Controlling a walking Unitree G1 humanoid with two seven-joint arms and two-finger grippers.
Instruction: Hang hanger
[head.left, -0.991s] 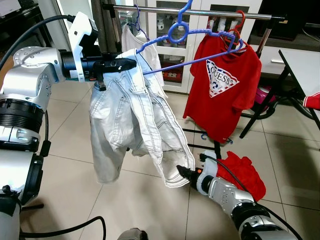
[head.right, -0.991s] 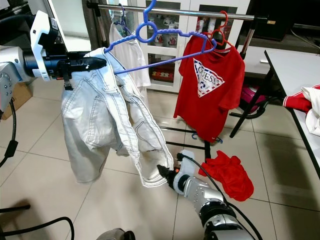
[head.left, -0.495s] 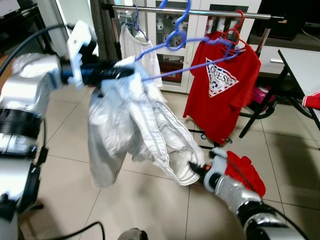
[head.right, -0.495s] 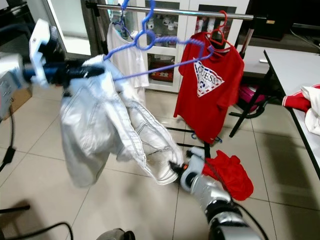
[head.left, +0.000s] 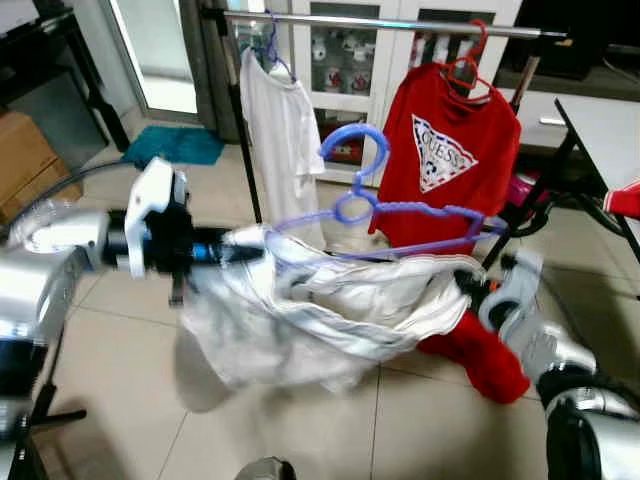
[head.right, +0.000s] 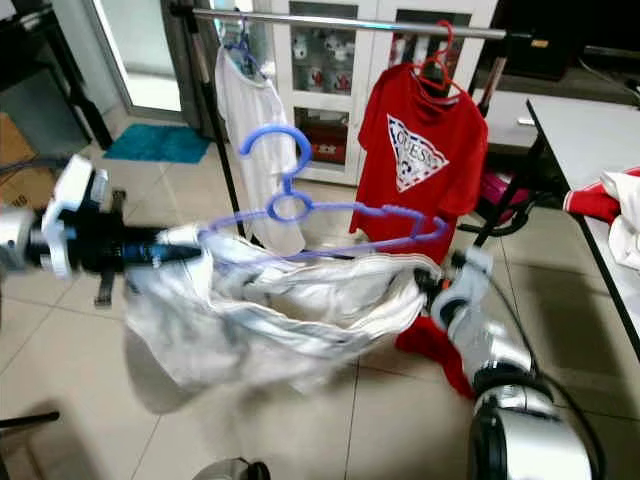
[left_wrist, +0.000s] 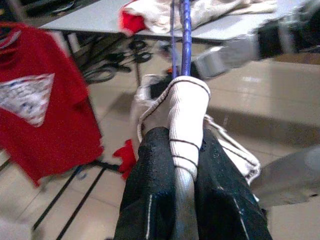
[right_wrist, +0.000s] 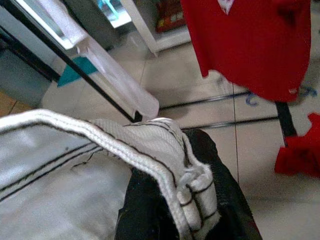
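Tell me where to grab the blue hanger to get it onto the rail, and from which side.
Grip the blue hanger at the ring just below its hook, coming from the robot's side. The hook stands clear above the white garment, while only the left end of the arms is in the cloth. The left gripper and the right gripper are both shut on the garment, so one would probably have to let go first.

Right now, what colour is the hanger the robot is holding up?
The hanger is blue-purple plastic, clearest in the right eye view.

"GUESS" logo on red tee (head.left: 447, 150)
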